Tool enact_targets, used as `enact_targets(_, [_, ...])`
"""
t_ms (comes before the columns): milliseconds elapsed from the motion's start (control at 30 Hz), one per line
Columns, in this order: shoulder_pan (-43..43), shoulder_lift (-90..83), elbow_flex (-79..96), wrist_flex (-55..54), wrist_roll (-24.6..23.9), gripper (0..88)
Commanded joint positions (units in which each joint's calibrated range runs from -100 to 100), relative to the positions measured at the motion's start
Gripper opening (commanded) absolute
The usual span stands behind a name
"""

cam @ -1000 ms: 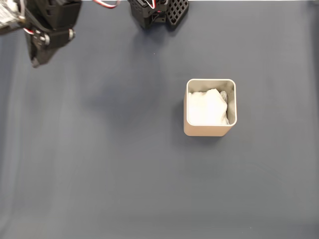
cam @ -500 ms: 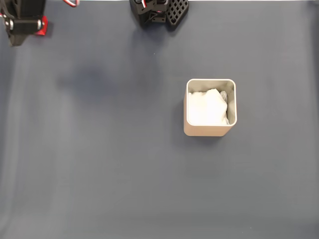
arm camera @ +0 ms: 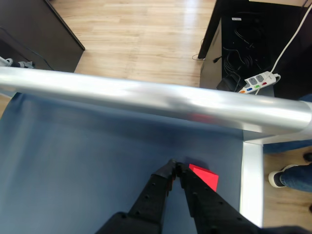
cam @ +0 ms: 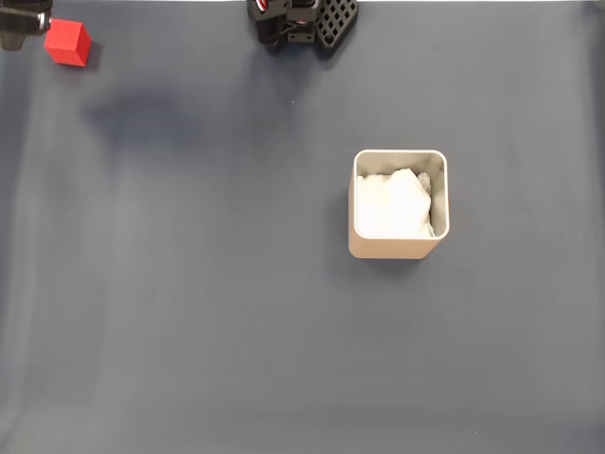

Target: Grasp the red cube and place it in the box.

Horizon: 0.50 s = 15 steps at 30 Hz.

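Observation:
The red cube (cam: 67, 43) lies on the dark mat at the far upper left of the fixed view, with a dark piece of my arm (cam: 17, 21) just left of it at the frame's corner. In the wrist view my gripper (arm camera: 174, 166) is shut, fingertips together with nothing between them. There the red cube (arm camera: 204, 177) sits on the mat just to the right of the fingers, outside them. The beige box (cam: 398, 248) with white paper lining stands right of centre in the fixed view, far from the cube.
The arm's black base (cam: 302, 21) is at the top edge of the fixed view. A silver metal rail (arm camera: 146, 97) borders the table just beyond the cube; past it are wooden floor, a power strip (arm camera: 258, 81) and a person's shoe (arm camera: 280, 178).
My arm has swung up and left, almost leaving the fixed view. The red cube, covered before, now shows fully.

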Motion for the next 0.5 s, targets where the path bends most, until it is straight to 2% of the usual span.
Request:
enact_targets(0, [1.58, 0.17, -3.18, 0.46, 0.68, 0.2])
enact_targets(467, [7.83, 0.60, 0.29, 4.16, 2.83, 0.2])
